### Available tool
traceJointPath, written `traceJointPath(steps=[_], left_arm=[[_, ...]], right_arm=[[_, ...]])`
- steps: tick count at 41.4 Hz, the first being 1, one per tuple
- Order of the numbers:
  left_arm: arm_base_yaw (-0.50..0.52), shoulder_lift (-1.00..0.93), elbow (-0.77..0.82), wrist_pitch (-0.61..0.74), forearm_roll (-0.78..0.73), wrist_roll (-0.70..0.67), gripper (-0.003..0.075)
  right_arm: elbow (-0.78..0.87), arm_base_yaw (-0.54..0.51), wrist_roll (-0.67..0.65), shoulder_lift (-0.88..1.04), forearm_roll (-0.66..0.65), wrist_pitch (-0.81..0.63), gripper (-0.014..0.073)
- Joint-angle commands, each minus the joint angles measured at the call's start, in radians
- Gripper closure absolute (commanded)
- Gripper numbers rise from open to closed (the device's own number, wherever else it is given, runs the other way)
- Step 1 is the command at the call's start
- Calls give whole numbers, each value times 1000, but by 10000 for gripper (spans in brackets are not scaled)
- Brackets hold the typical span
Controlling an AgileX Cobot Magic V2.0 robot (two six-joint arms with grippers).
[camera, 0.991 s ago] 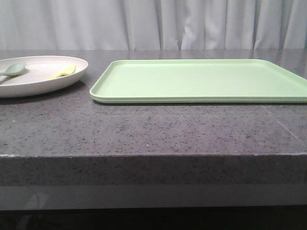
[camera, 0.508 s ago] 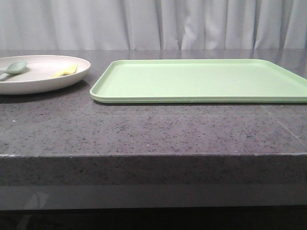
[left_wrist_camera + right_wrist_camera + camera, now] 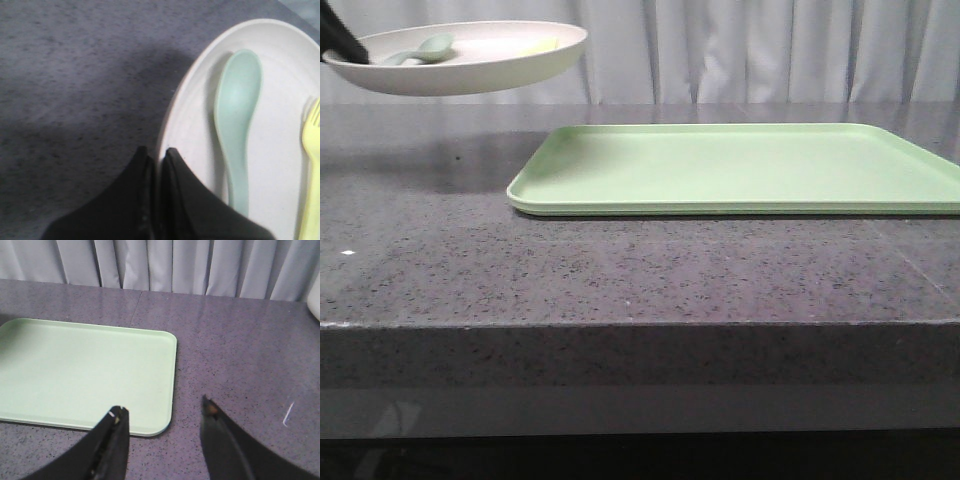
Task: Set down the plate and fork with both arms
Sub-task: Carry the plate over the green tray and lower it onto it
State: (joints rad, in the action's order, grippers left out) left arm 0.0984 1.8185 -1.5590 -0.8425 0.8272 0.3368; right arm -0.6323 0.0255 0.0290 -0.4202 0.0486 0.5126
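Cream plate (airborne) | left gripper pinching rim | right gripper spread

The green tray lies flat on the stone table with nothing standing on it, so its whole surface is open from above. In front of the tray a wide strip of bare tabletop runs to the table's near edge. To the left, the plate hangs in the air above the table, pinched at its rim by the left gripper; the spoon and fork leave much of its inside bare. The tabletop beneath the plate is bare. The right gripper hovers beside the tray's edge, jaws spread, over open table. A curtain closes off the far side.
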Motion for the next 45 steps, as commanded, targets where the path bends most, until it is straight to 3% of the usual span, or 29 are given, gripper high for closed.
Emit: traceJointPath(steps=[1, 24, 36, 45], left_arm=[[-79, -58, -45, 71, 38, -86, 741], [-436, 30, -45, 317, -197, -435, 741], [-512, 93, -45, 388, -210, -482, 741], [-519, 116, -45, 361, -216, -482, 741]], right_arm=[[-34, 2, 11, -15, -12, -83, 229], [-34, 2, 11, -15, -12, -83, 229], [-34, 2, 11, -15, -12, -83, 229], [-34, 2, 11, -15, -12, -83, 229]])
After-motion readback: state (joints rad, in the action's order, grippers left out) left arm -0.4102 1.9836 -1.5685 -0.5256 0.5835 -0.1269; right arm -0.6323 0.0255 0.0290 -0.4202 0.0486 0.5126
